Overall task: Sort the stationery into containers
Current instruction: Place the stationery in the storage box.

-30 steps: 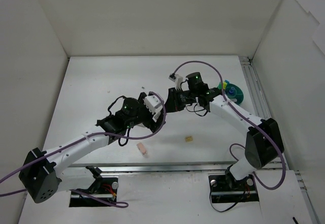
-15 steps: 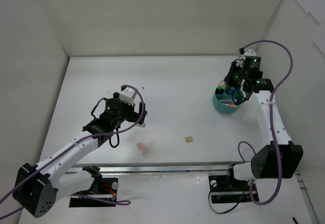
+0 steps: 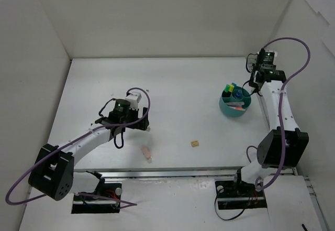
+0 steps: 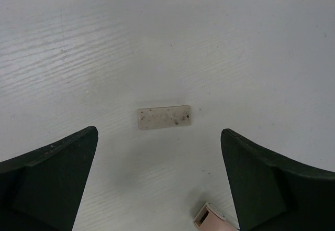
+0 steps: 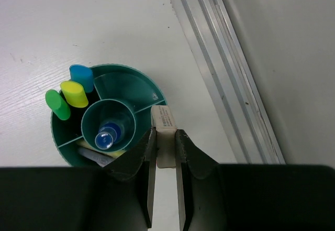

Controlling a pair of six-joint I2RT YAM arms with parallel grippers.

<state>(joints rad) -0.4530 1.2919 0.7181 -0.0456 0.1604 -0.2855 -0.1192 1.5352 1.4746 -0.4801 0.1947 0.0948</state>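
While my left gripper hangs jaws apart over a flat beige piece, my right gripper pinches a beige stick, likely light and stiff, by its long sides above the teal tub.

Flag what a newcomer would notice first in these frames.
The teal tub on the right of the table draws the eye: green, yellow and blue highlighter caps in one compartment, a blue-capped pen in its centre cup. The right gripper is shut on a beige stick right by the tub's rim. Across the table the left gripper hangs open over a flat beige piece, a pink eraser nearby.
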